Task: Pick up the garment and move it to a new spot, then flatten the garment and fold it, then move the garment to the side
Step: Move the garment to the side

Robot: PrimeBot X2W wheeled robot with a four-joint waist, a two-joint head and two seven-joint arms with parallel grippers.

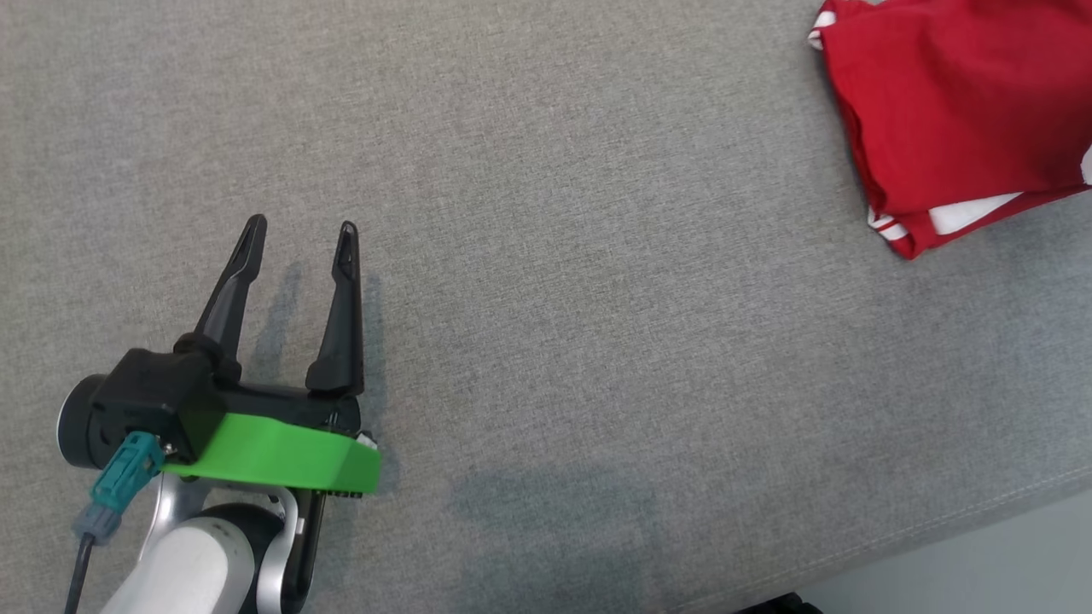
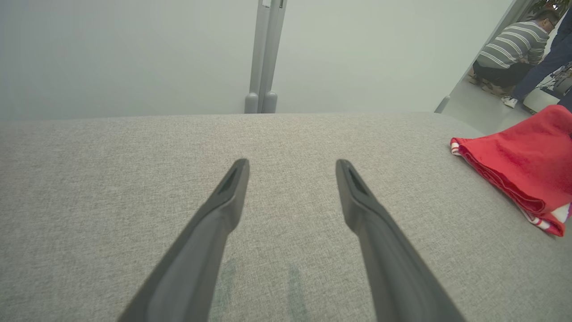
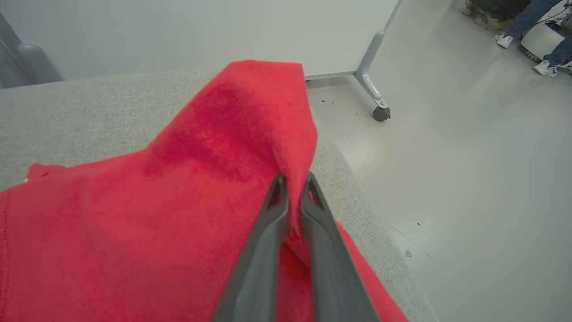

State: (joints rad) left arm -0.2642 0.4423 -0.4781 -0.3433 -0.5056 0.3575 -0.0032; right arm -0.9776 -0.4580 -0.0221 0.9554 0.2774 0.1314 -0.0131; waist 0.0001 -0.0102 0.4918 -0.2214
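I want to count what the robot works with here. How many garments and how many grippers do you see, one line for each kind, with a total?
red garment: 1
grippers: 2 (left gripper, right gripper)
total: 3

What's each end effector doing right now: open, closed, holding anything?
Left end effector: open, holding nothing.
Right end effector: closed, pinching a fold of the red garment.
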